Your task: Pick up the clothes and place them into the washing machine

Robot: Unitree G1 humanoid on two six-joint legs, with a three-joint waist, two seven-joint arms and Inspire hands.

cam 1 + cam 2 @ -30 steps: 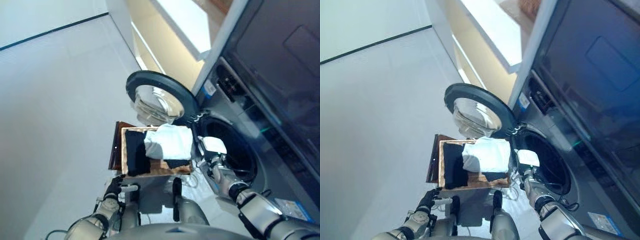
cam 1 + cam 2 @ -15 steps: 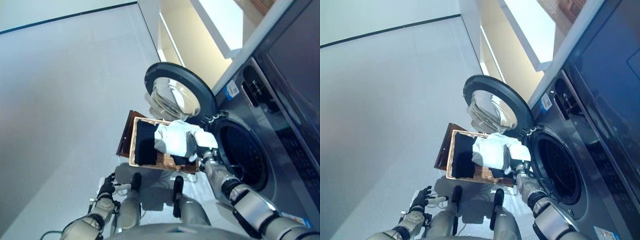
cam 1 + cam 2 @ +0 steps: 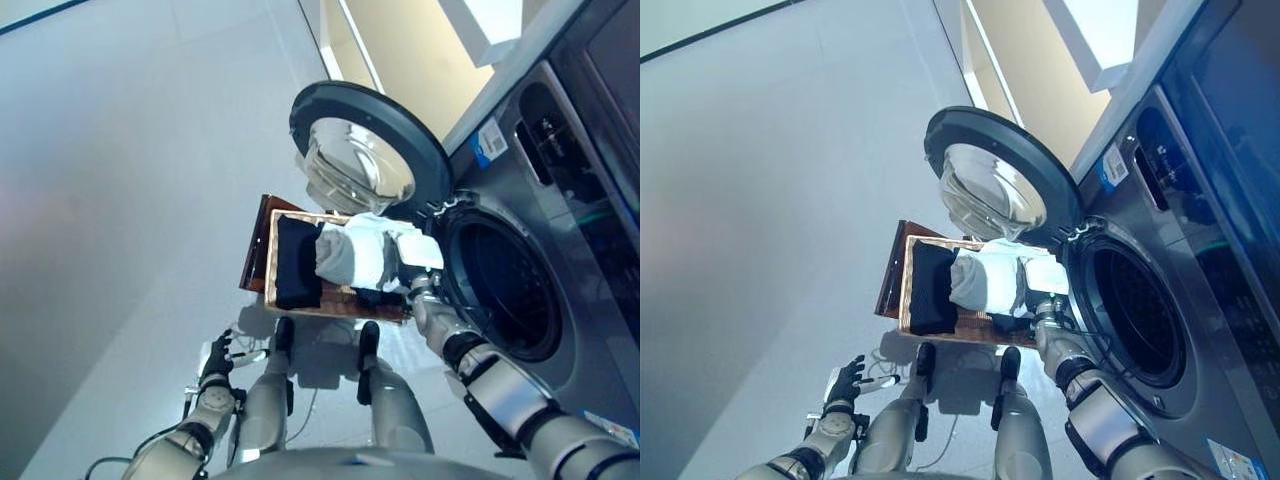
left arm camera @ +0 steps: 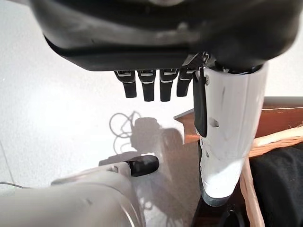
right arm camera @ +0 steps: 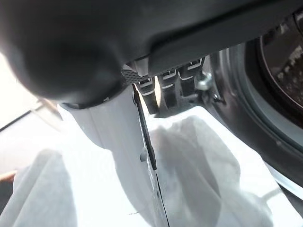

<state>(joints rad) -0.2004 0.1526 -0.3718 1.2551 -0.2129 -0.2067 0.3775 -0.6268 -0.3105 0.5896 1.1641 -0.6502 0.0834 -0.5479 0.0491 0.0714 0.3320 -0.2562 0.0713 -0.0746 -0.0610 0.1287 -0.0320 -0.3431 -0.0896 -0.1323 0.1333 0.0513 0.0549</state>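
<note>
A white garment [image 3: 356,254] is bunched up over the right end of a wicker basket [image 3: 270,268] on the floor. My right hand [image 3: 419,284] is open over it at the basket's right edge, beside the washing machine's drum opening [image 3: 500,288]. In the right wrist view its fingers [image 5: 163,88] are open at the white cloth [image 5: 203,163]. A black garment [image 3: 297,262] lies in the basket's left half. My left hand [image 3: 845,381] hangs open low on the left, away from the basket, with its fingers [image 4: 147,88] relaxed and holding nothing.
The washer's round door [image 3: 368,155] stands swung open above the basket, its glass bowl facing out. The grey washing machine front [image 3: 560,230] fills the right side. Pale floor [image 3: 140,180] stretches to the left. A brown board [image 3: 253,260] lies under the basket.
The camera has shifted. The white garment, spread flat in the basket a second ago, is now gathered into a bundle under my open right hand by the drum opening. The left hand stays idle.
</note>
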